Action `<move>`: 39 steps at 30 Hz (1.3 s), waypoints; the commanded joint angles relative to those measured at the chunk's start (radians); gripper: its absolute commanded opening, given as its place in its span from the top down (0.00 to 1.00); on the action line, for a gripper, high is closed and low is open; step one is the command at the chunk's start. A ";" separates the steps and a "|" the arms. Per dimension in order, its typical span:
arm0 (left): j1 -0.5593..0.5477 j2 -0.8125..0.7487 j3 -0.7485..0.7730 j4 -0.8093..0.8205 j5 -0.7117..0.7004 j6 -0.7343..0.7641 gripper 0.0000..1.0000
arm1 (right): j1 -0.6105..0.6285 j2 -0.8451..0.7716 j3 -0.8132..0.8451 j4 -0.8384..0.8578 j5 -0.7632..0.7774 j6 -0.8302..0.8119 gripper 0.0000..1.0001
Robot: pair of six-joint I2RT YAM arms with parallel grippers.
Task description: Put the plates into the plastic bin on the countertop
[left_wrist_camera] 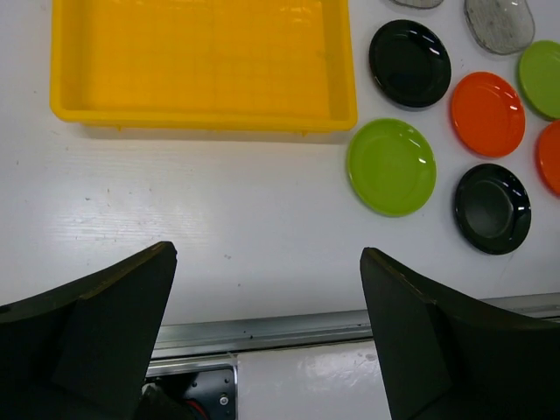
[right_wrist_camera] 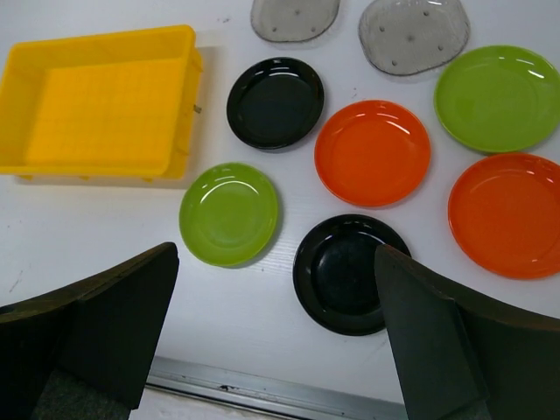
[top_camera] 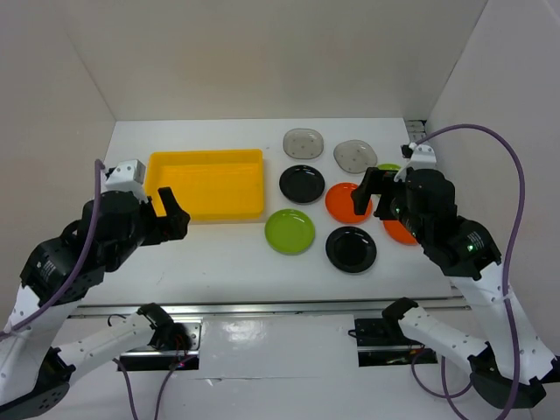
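Observation:
The empty yellow plastic bin (top_camera: 206, 182) sits back left on the white countertop (top_camera: 227, 254). All eight plates lie to its right: two grey (top_camera: 304, 142) (top_camera: 354, 156), two black (top_camera: 302, 184) (top_camera: 351, 248), an orange one (top_camera: 347, 202) and a lime green one (top_camera: 290, 231). A second green plate (right_wrist_camera: 499, 98) and a second orange plate (right_wrist_camera: 506, 214) lie furthest right, partly behind my right arm in the top view. My left gripper (top_camera: 171, 213) (left_wrist_camera: 267, 254) is open and empty, in front of the bin (left_wrist_camera: 201, 118). My right gripper (top_camera: 367, 188) (right_wrist_camera: 276, 254) is open and empty above the plates.
White walls enclose the countertop on the left, back and right. A metal rail (top_camera: 262, 306) runs along the near edge, also in the left wrist view (left_wrist_camera: 289, 331). A purple cable (top_camera: 512, 175) loops over my right arm.

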 commanded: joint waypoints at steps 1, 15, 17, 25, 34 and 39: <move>0.004 -0.052 -0.017 0.056 0.005 0.030 0.00 | 0.008 -0.005 -0.021 0.101 0.018 0.000 0.00; 0.004 0.026 -0.445 0.606 0.421 -0.187 0.00 | 0.008 -0.034 -0.061 0.159 -0.054 0.009 0.00; 0.004 0.060 -0.601 0.764 0.432 -0.241 0.00 | 0.008 -0.045 -0.073 0.184 -0.091 0.009 0.00; 0.004 0.367 -0.799 1.222 0.435 -0.260 0.05 | 0.008 -0.046 -0.064 0.156 -0.149 -0.009 0.00; 0.004 0.660 -0.803 1.473 0.443 -0.280 0.21 | 0.008 -0.091 -0.138 0.201 -0.220 -0.009 0.00; -0.033 0.772 -0.735 1.473 0.387 -0.301 0.21 | 0.008 -0.091 -0.138 0.210 -0.229 -0.009 0.00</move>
